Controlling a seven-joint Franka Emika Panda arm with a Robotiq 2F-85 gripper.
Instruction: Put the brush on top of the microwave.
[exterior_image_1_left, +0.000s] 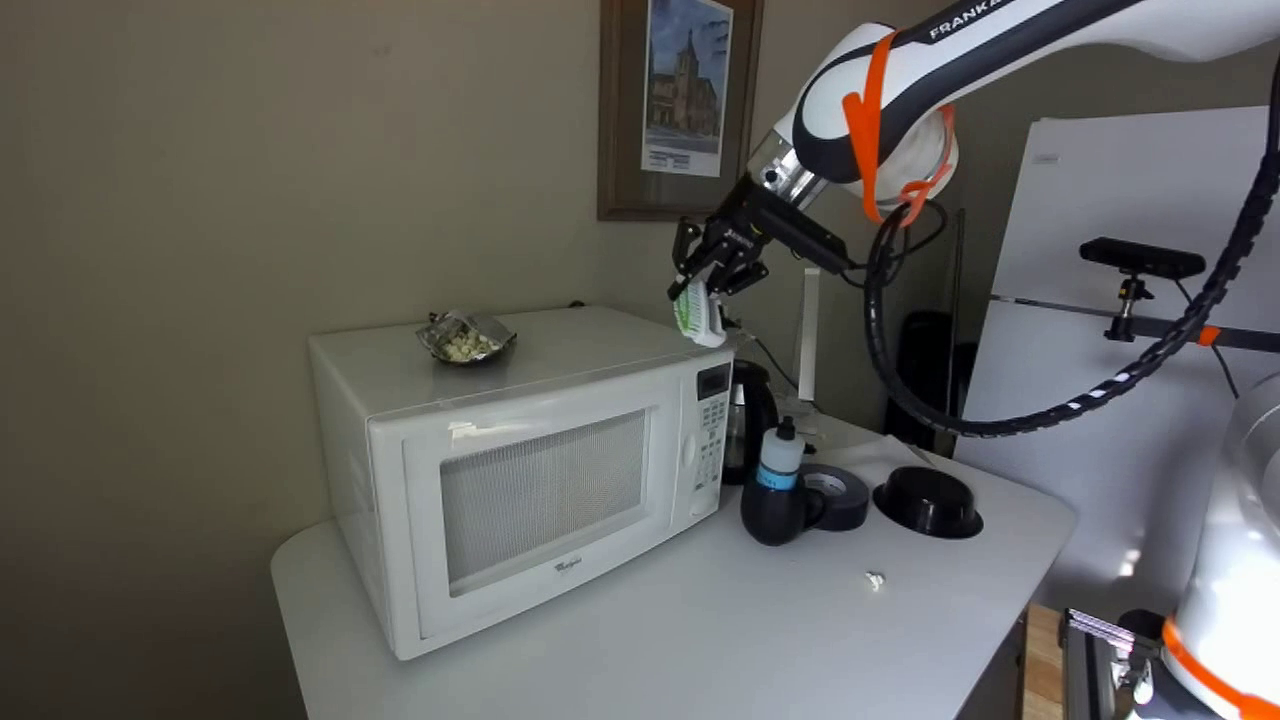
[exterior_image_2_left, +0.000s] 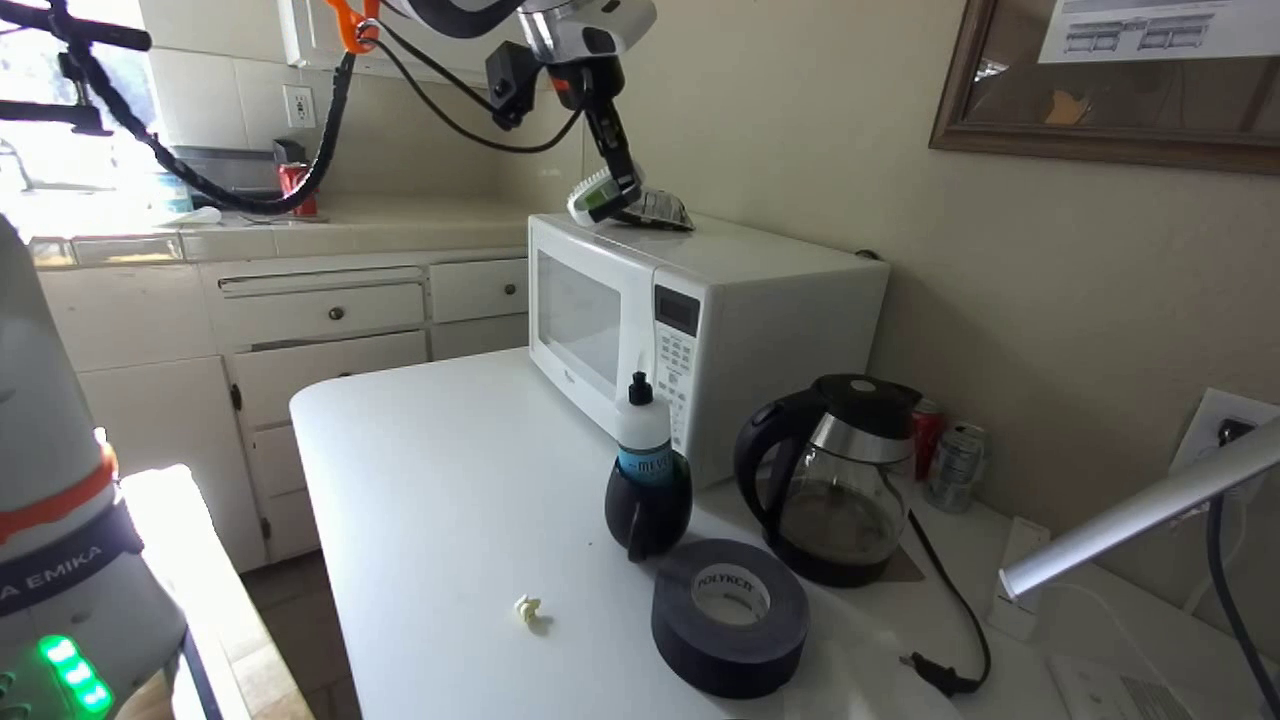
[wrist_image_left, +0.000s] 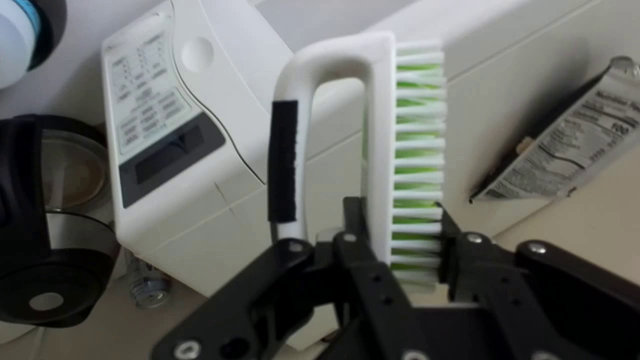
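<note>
1. The white plastic scrubbing brush (wrist_image_left: 382, 150), with its looped handle and white-and-green bristles, is up in the air at the front part of the large white boxy microwave's (exterior_image_1_left: 545, 510) top; how much gap lies beneath it I cannot tell.
2. The black jointed fingers (wrist_image_left: 354, 215) are clamped on the brush near one end: one sits inside the handle loop against the white back, the other against the bristle tips.
3. It should handle as light, stiff and hard to break. The bristles probably give a little, so the brush could pivot under a knock.
4. The solid back makes a sound hold; the handle bar, with its matte black strip (wrist_image_left: 283, 160), would be another, likely less slippery.
5. The microwave's top looks smooth, hard and flat, so a low, gentle release should do, clear of the crinkled silver foil packet (wrist_image_left: 575, 140), which holds pale lumpy bits and would shift easily.
6. Below are a smooth white tabletop (exterior_image_1_left: 700, 630), a dark ring-shaped roll of tape (exterior_image_2_left: 725, 655) and a clear glass kettle with black handle (exterior_image_2_left: 840, 520).
</note>
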